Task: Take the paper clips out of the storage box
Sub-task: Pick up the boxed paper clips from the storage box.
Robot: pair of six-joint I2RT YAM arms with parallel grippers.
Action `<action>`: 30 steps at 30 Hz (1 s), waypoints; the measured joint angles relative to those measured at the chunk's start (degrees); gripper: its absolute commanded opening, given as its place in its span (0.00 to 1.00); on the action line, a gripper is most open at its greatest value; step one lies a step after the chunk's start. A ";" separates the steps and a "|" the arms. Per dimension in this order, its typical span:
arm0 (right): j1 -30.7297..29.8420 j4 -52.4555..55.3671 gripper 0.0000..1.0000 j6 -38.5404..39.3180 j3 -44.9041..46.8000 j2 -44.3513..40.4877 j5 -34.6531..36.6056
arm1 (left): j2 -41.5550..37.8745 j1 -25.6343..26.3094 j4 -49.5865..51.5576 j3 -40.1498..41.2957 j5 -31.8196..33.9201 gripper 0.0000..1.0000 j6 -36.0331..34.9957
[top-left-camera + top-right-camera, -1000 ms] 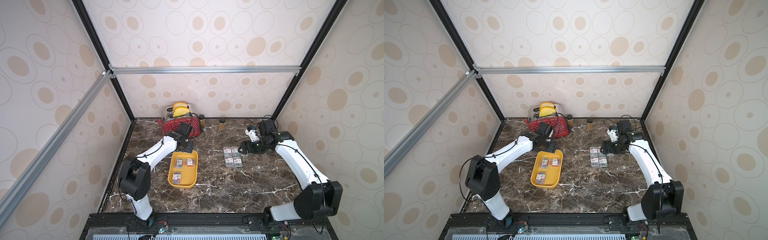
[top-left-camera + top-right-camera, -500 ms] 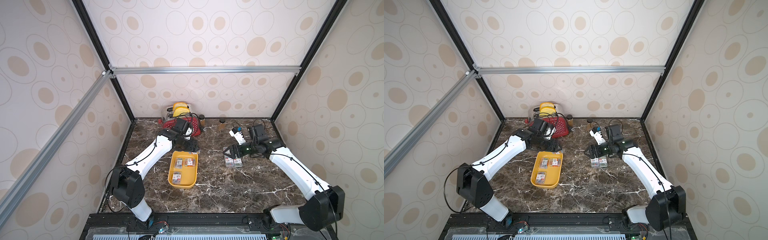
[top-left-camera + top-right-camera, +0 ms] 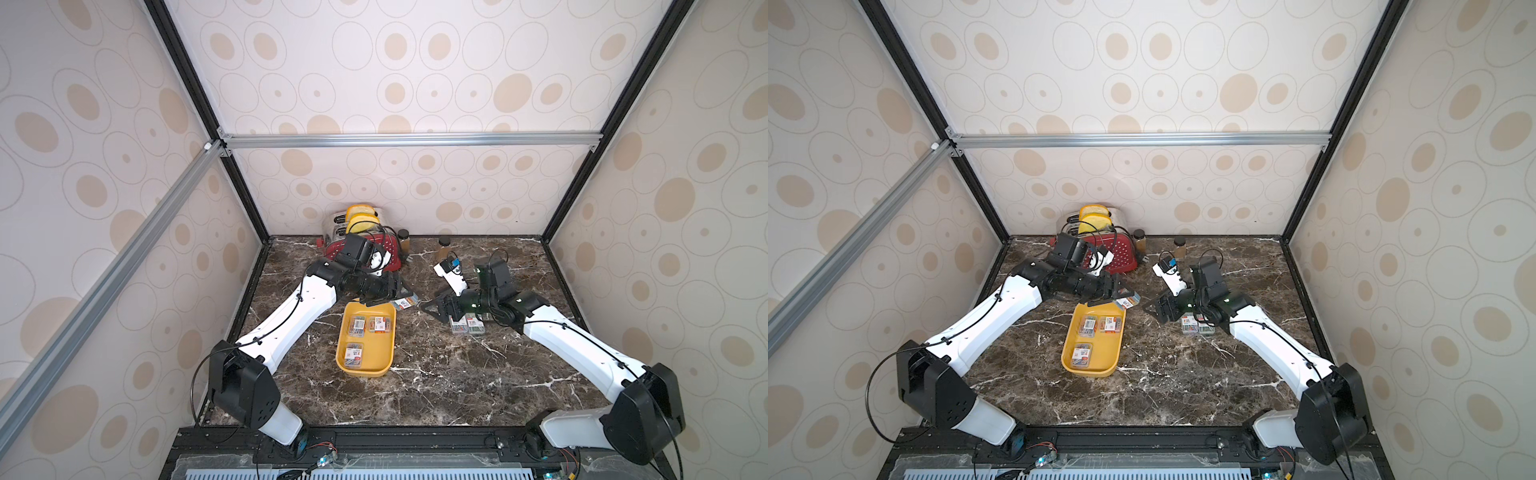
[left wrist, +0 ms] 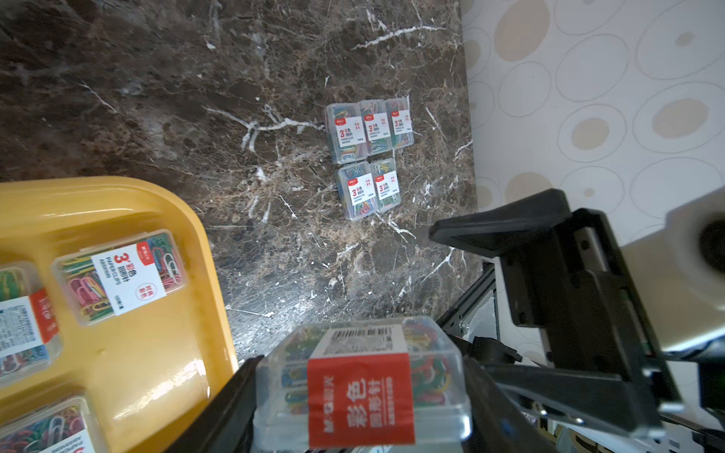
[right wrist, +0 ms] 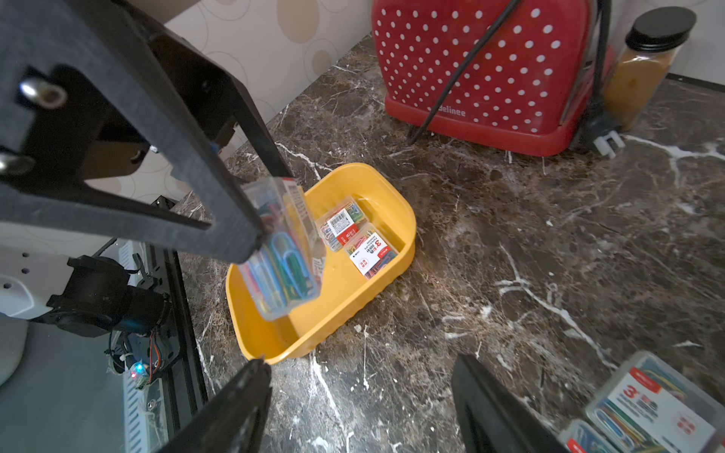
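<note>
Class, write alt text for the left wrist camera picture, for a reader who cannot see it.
The left hand grips a clear case of coloured paper clips with a red label. Beside it, the yellow storage box holds three more cases; five cases lie in a group on the dark marble table beyond.

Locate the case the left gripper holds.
In a top view, the paper clip case hangs in the left gripper, by the storage box's far right corner.
</note>
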State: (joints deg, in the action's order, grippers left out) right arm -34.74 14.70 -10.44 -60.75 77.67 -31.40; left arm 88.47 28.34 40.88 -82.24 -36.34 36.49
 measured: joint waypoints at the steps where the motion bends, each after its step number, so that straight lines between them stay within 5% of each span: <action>1: -0.50 -0.15 0.78 0.09 -0.24 0.37 0.02 | -0.07 0.02 -0.44 0.31 -0.52 0.50 0.44; 10: -2.97 -1.27 0.70 0.85 -3.21 1.86 0.24 | -0.07 0.48 -3.04 2.27 -3.78 0.51 3.21; 22: -3.93 -0.79 0.27 2.45 -5.68 4.44 -0.24 | -0.07 0.81 -6.51 2.38 -4.76 0.53 4.70; 30: -4.02 -0.48 0.19 2.67 -5.84 4.26 0.28 | -0.15 0.72 -8.13 2.78 -4.70 0.80 4.92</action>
State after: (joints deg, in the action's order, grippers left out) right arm -38.76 14.22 -7.77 -66.59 81.93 -31.11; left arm 88.31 29.06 32.75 -79.46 -41.04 41.41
